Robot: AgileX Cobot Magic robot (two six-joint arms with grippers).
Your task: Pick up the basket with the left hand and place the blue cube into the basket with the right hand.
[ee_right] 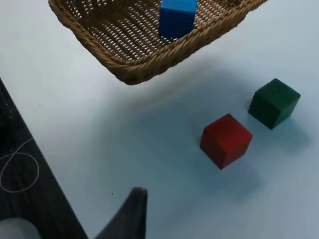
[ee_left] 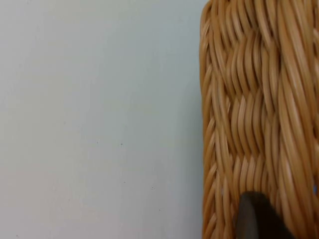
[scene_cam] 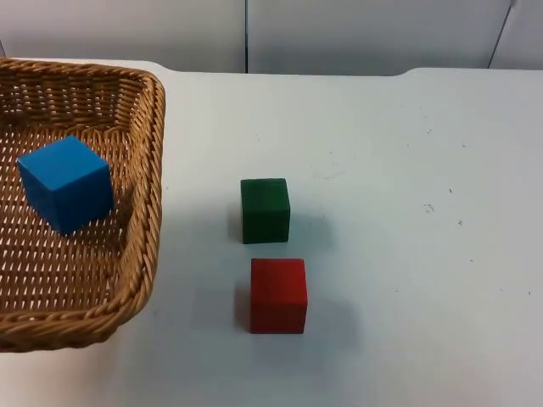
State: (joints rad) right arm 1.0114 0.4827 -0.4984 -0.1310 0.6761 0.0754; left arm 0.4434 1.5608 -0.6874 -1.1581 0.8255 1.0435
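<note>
- The blue cube (scene_cam: 66, 183) sits inside the basket (scene_cam: 149, 178), on its woven floor, apart from the walls as far as I can see; from my right wrist the blue cube (ee_right: 177, 17) shows inside the basket (ee_right: 130, 63) too.
- The basket appears lifted off the table (scene_cam: 407, 170): my right wrist view shows a soft shadow under it on the white surface.
- My left gripper (ee_left: 256, 219) is right at the basket's wicker wall (ee_left: 249, 114); one dark fingertip (ee_left: 255, 215) lies against the weave, but I cannot tell whether my fingers are clenched on it.
- My right gripper (ee_right: 130, 215) hovers above bare table, well apart from the basket; only one fingertip (ee_right: 134, 209) shows, so its state I cannot tell.
- A green cube (scene_cam: 265, 210) stands on the table beside the basket, with a red cube (scene_cam: 277, 295) near it, not touching.
- The grey partition wall (scene_cam: 339, 34) closes the far edge.
</note>
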